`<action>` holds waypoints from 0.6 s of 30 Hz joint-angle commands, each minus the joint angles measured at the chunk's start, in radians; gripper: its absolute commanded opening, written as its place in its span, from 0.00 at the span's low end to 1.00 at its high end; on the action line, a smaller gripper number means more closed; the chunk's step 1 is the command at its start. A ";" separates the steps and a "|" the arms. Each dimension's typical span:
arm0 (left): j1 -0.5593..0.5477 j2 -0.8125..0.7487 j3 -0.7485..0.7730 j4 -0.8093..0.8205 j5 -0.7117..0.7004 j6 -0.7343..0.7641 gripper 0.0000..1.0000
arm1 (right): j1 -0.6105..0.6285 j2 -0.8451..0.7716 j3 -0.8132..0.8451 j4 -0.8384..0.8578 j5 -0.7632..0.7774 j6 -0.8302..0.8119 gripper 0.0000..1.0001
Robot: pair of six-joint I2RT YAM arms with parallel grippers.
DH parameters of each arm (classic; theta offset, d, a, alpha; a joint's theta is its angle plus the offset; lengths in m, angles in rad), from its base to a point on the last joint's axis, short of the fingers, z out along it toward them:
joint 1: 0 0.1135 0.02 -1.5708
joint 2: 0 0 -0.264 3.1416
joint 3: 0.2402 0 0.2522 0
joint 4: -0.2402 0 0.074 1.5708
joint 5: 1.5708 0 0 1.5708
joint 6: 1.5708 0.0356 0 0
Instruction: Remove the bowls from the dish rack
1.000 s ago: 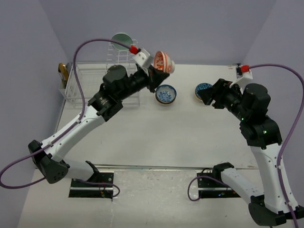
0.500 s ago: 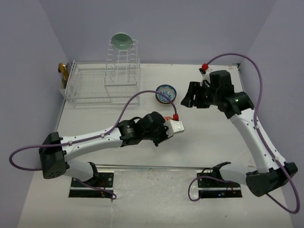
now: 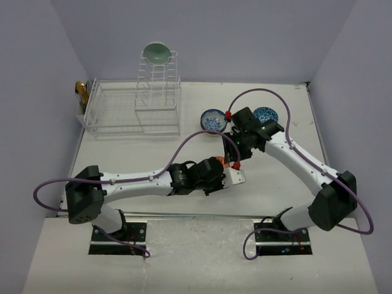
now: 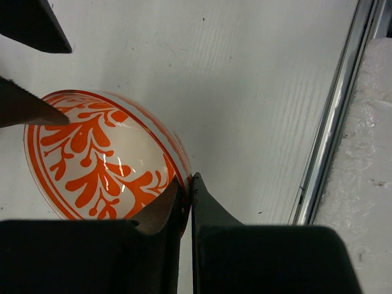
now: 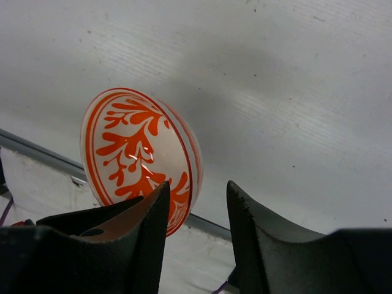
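Moved in from 2 o'clock since half a second back: right gripper (image 5: 197, 187), now at 4 o'clock of table (image 3: 135, 150) centre, nose to nose with left gripper (image 4: 187, 184). Uncovered by that swing: second blue bowl (image 3: 265, 114) at 2 o'clock, well apart from first blue bowl (image 3: 214, 120) at 1 o'clock.

Left gripper pinched narrow on rim of orange-patterned bowl (image 4: 98, 159), grip at bowl's 4 o'clock in left wrist view, bowl tipped on edge. Cannot tell whether bowl touching table.

Right gripper partly open, jaws either side of opposite rim. One jaw over bowl's inside at 10 o'clock in left wrist view, other clear of it.

Dish rack (image 3: 131, 107) at 10 o'clock. Green bowl (image 3: 157, 54) up on tower top at 11 o'clock. Golden-brown object (image 3: 80, 95) at rack's 9 o'clock end.
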 commanded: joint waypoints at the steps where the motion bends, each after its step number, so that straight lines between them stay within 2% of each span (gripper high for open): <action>1: -0.013 0.009 0.065 0.054 -0.076 0.050 0.00 | 0.016 0.037 -0.037 -0.003 0.077 -0.010 0.42; 9: -0.027 0.022 0.082 0.051 -0.105 0.059 0.00 | 0.025 0.084 -0.080 0.051 0.082 0.014 0.19; 13: -0.036 0.040 0.080 0.051 -0.128 0.059 0.00 | 0.025 0.081 -0.070 0.079 0.056 0.025 0.02; 18: -0.039 0.074 0.103 0.040 -0.182 0.047 0.00 | 0.025 0.077 -0.062 0.102 0.072 0.059 0.00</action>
